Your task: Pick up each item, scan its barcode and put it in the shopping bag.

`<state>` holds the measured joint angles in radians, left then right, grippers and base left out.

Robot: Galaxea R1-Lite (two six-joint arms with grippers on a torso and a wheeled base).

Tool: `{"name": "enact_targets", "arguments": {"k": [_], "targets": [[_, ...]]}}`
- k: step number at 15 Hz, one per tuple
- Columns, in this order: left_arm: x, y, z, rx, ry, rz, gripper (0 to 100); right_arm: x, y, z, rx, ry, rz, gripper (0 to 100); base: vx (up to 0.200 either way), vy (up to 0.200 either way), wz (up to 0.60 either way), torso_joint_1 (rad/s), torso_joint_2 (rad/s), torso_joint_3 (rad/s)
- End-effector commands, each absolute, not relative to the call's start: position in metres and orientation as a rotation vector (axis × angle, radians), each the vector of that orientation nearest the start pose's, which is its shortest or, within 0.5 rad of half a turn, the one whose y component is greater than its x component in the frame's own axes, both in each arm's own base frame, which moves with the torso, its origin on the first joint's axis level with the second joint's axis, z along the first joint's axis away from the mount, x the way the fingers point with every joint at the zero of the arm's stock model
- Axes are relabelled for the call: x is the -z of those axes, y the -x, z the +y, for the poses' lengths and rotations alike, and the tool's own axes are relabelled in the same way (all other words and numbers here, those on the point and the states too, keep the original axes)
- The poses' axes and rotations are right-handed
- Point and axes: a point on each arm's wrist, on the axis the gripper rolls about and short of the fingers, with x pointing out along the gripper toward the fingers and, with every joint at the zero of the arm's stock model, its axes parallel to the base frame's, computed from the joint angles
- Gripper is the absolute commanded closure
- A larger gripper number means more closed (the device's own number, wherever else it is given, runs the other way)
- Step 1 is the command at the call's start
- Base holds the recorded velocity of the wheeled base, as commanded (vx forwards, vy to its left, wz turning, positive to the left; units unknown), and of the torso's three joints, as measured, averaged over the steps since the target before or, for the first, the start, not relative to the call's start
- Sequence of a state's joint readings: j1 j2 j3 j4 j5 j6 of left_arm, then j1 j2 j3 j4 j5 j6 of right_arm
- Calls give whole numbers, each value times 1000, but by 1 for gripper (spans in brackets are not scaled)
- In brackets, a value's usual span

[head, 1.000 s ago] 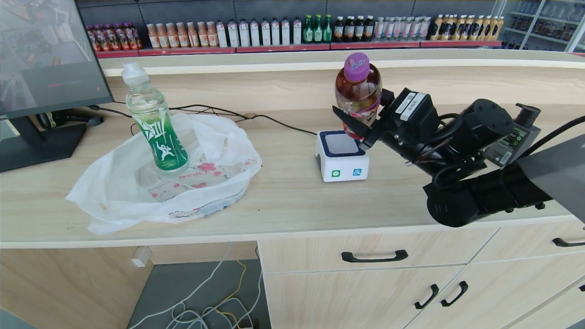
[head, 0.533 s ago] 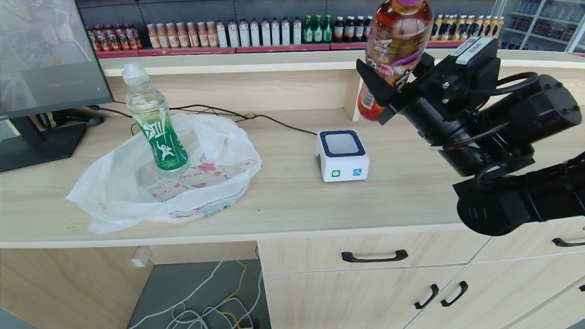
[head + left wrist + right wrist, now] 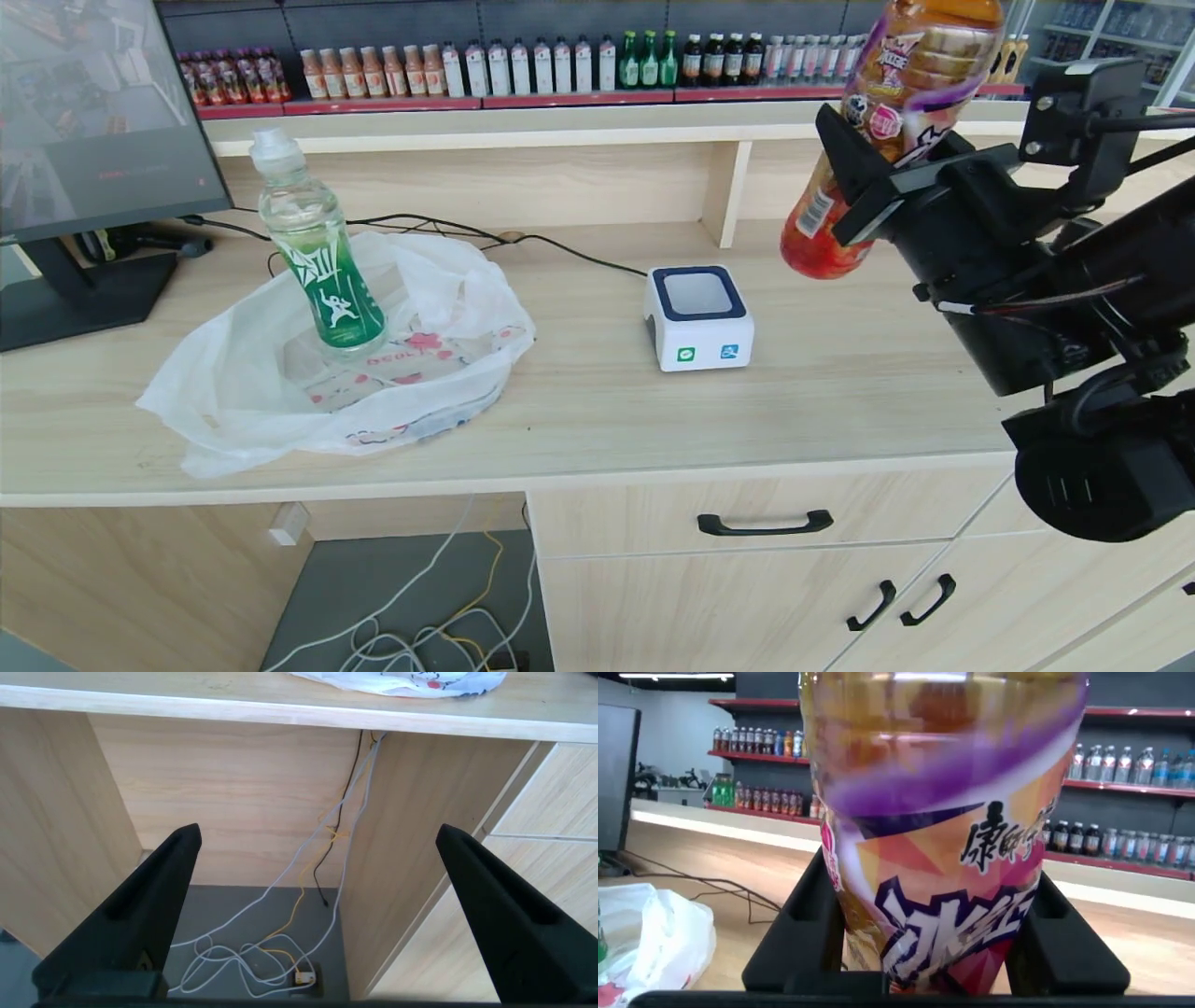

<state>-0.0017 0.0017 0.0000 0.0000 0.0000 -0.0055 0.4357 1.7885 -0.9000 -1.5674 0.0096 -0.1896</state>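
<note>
Tea bottle [image 3: 913, 65] 1 in right gripper [image 3: 882, 145], green bottle [image 3: 322, 261] 1

The amber tea bottle with a purple label [image 3: 920, 65] has its cap cut off by the head view's top edge. The right gripper [image 3: 882, 140] covers a band of the label, and its far finger is hidden behind the bottle. In the right wrist view, the bottle is cropped at both ends. The dark flat monitor [image 3: 84, 103] runs off two edges. The rows of shelf bottles [image 3: 560, 63] are too small to identify. The left wrist view crops the thin white plastic bag [image 3: 402, 681].
</note>
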Motion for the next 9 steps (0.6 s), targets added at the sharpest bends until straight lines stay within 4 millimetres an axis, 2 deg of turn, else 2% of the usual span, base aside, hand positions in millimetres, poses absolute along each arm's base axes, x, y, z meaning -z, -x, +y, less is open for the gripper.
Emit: {"name": "enact_targets", "arguments": {"k": [1,2,6,9], "targets": [[-76,23,0,2,5,2,0,-257,-282,132,-367,38,-653,100,0,0,0,0,0,0],[-76,23,0,2,5,2,0,-248,-280,132,-351,29,-613,100,0,0,0,0,0,0],[-76,23,0,2,5,2,0,-245,-273,145,-287,-107,-564,100,0,0,0,0,0,0],[-76,23,0,2,5,2,0,-236,-272,152,-309,-109,-534,100,0,0,0,0,0,0]]}}
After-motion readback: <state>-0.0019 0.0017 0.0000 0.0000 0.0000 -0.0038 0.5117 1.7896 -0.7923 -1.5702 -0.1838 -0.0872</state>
